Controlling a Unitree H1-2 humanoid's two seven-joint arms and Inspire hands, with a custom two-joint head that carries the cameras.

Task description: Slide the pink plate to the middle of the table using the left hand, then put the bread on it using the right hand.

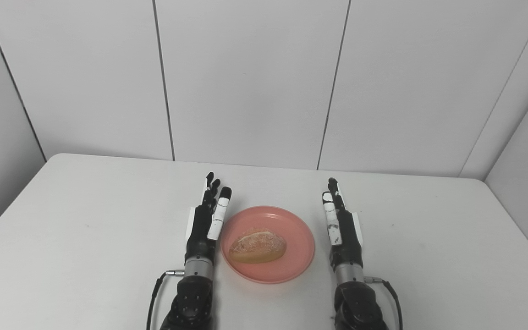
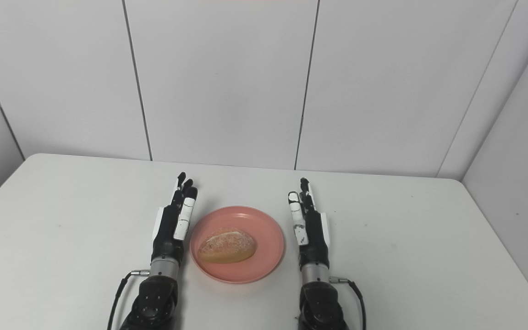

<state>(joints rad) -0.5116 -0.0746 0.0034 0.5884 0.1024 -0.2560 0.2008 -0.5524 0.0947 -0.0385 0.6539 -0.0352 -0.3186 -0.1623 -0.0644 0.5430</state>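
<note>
Nearest the camera, both forearms are seen coming up from the bottom edge, one each side of the dish. The left hand (image 1: pixel 205 220) is held flat and released, fingers stretched forward and nothing grasped, just beside the plate's left rim; whether the rim is actually touched can't be told. The right hand (image 1: pixel 341 224) is stretched out empty the same way, a bit clear of the right rim.

Between them the pink plate (image 1: pixel 298 243) is parked roughly mid-table (image 1: pixel 85 220), and the bread (image 1: pixel 258 246) is already laid on it, a little left of centre. So honestly both steps look done, judging by how things lie. Nothing much is called for next except the hands being drawn back without the rim getting nudged. Further back only bare tabletop and the panelled wall (image 1: pixel 245 82) are seen.
</note>
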